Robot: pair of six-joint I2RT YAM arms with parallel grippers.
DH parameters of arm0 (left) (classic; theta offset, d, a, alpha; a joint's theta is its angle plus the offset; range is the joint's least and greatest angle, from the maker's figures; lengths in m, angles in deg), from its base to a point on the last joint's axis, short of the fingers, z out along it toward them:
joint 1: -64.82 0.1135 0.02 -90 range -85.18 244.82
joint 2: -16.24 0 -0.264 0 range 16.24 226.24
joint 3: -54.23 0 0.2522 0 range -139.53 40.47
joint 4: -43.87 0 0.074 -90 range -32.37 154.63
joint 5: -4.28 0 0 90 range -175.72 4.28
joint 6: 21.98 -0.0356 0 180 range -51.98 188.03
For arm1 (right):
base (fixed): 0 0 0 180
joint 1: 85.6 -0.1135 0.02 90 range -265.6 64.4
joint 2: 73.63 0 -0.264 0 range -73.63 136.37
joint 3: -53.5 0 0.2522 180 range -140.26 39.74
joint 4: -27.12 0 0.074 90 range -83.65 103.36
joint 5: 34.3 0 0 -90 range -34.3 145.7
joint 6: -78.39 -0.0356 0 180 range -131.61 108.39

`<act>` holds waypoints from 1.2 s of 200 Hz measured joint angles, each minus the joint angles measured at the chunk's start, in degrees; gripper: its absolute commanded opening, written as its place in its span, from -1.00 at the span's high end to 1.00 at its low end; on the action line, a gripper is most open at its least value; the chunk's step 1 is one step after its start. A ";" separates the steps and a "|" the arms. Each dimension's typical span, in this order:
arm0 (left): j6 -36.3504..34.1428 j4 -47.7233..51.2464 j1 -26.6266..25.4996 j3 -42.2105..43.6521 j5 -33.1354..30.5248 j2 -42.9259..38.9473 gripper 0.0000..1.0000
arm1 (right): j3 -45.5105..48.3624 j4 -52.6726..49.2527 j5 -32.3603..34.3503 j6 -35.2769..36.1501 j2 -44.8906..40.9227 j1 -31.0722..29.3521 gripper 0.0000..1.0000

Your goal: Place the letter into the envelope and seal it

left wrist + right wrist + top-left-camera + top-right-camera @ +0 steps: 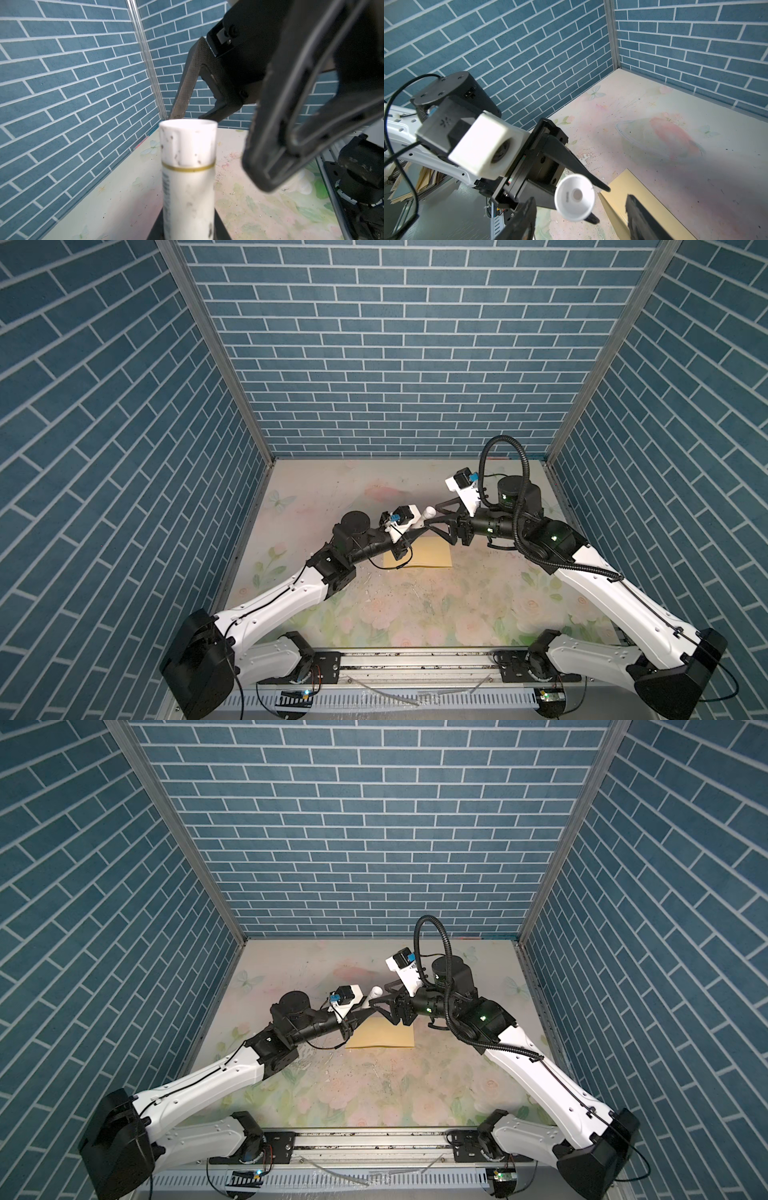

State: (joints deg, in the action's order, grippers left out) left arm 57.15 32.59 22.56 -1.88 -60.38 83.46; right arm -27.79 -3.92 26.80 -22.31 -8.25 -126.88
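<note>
Well, the left hand reaches in from 9 o'clock and pinches a white glue stick (it has a thin gold ring near the cap), holding it up in the air. The right hand reaches in from 3 o'clock, spread wide, with the cap end between its fingers. The yellow-tan envelope lies on the flowery tabletop near the middle, just at 6 o'clock from both hands.
</note>
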 measured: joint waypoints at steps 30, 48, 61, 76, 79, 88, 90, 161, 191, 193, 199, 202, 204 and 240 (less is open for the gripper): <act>1.33 -0.61 0.00 0.00 0.72 0.87 1.00 | 0.00 1.77 -0.24 0.09 1.44 -0.81 -0.05; 1.95 -0.61 0.00 0.00 0.90 1.03 1.00 | 0.00 2.10 -0.39 0.07 2.71 -1.42 0.14; 2.32 -0.79 0.00 0.00 0.92 1.03 1.00 | 0.00 2.12 -0.42 -0.09 3.50 -1.79 0.39; 2.73 -0.79 0.02 0.00 1.01 1.03 1.00 | 0.00 2.29 0.57 0.70 3.85 -1.77 0.67; 3.02 -0.79 0.02 0.00 1.01 1.03 1.00 | 0.00 2.29 0.74 0.44 3.87 -1.75 0.72; 3.17 -0.92 0.13 0.00 0.87 1.03 0.96 | 0.00 2.36 1.03 0.48 3.87 -1.75 0.82; 3.15 -0.92 0.11 0.00 0.90 1.03 0.93 | 0.00 2.38 1.09 0.68 3.85 -1.75 0.83; 4.66 1.01 0.11 0.28 -4.79 0.72 -0.24 | 3.96 2.78 11.45 0.11 2.64 -2.54 1.00; 9.46 3.45 0.28 2.84 -12.90 -1.51 -0.25 | 4.28 0.87 21.92 -1.62 3.56 -2.54 1.00; 9.94 3.82 0.31 3.04 -13.49 -1.68 -0.24 | 4.28 0.79 22.67 -1.75 3.69 -2.54 1.00; 11.47 4.79 0.46 3.56 -15.17 -2.01 -0.21 | 4.28 0.31 24.55 -2.40 4.28 -2.54 1.00; 12.35 5.29 0.57 3.78 -16.06 -2.10 -0.19 | 4.28 0.13 25.55 -2.67 4.63 -2.54 1.00; 12.81 5.55 0.66 3.87 -16.44 -2.14 -0.18 | 4.28 -0.07 26.23 -2.80 4.92 -2.54 1.00; 24.28 12.11 3.48 4.44 -22.40 -1.38 0.03 | 7.39 0.35 32.59 -4.07 8.90 -2.54 1.00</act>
State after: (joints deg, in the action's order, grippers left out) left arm 81.43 44.70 26.04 2.56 -82.78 82.09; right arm -20.40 -3.57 59.39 -26.37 0.65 -129.41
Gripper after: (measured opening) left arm 0.511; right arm 0.262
